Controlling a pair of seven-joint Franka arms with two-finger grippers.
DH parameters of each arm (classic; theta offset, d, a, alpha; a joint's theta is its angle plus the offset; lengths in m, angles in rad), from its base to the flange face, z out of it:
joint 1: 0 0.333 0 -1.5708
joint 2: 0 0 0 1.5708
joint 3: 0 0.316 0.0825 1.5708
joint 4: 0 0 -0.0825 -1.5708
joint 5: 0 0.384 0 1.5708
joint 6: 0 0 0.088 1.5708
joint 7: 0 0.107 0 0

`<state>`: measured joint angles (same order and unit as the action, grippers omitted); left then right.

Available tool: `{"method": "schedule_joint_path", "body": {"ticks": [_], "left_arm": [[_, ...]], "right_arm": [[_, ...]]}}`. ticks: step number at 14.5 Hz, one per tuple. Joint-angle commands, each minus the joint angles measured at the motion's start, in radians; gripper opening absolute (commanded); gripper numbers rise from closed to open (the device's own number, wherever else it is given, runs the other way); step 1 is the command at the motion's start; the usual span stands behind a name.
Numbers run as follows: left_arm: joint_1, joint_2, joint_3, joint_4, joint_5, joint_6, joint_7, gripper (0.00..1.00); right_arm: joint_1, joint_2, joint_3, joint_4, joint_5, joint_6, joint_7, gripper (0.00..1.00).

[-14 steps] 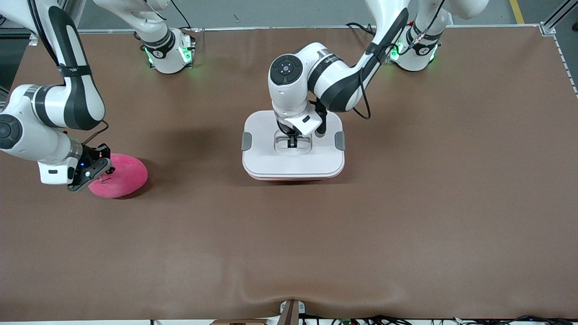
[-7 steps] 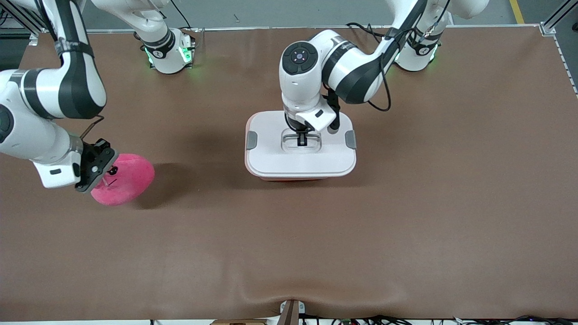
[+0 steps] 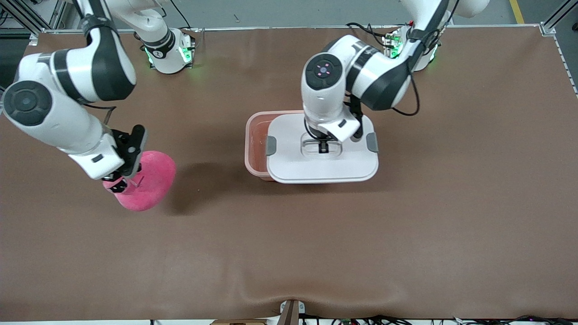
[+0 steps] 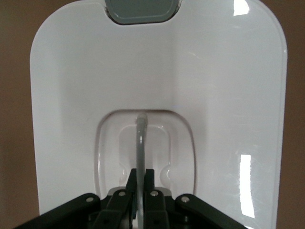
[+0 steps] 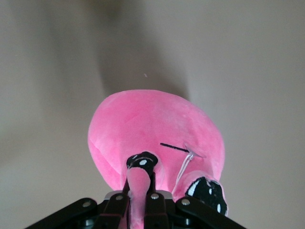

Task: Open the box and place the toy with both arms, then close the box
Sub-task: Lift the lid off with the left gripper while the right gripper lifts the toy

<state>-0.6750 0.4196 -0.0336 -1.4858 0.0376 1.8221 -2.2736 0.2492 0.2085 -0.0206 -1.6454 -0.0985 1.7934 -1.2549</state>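
The box's white lid (image 3: 323, 155) is lifted off and hangs over the box, shifted toward the left arm's end. The box's red inside (image 3: 256, 140) shows at the uncovered end. My left gripper (image 3: 323, 147) is shut on the lid's clear top handle (image 4: 140, 143); the lid fills the left wrist view (image 4: 157, 86). My right gripper (image 3: 118, 180) is shut on a fold of the pink plush toy (image 3: 146, 180) and holds it above the table toward the right arm's end. In the right wrist view the toy (image 5: 152, 138) hangs from the gripper (image 5: 140, 193), two black eye patches showing.
Brown table surface (image 3: 406, 225) surrounds the box. Both arm bases (image 3: 167, 49) stand along the table's edge farthest from the front camera. A grey clip (image 3: 372, 142) shows at each end of the lid.
My left gripper has lifted the lid off and carried it toward the left arm's end, uncovering part of the red inside. My right gripper has raised the toy and moved it toward the box.
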Motion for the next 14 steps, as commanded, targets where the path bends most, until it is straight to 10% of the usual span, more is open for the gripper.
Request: {"method": "schedule_joint_path", "body": {"ticks": [1,14], "left_arm": [[0.055,-0.085,-0.011,-0.067,-0.024,-0.014,0.072,0.0],[0.323,-0.343,-0.011,-0.385,-0.053,0.06,0.408,0.0]], "right_arm": [[0.129,0.005,-0.005,0.065,-0.11,-0.017,-0.047,0.0],[0.577,0.112,-0.007,0.2,-0.317,-0.172,0.149,0.0]]}}
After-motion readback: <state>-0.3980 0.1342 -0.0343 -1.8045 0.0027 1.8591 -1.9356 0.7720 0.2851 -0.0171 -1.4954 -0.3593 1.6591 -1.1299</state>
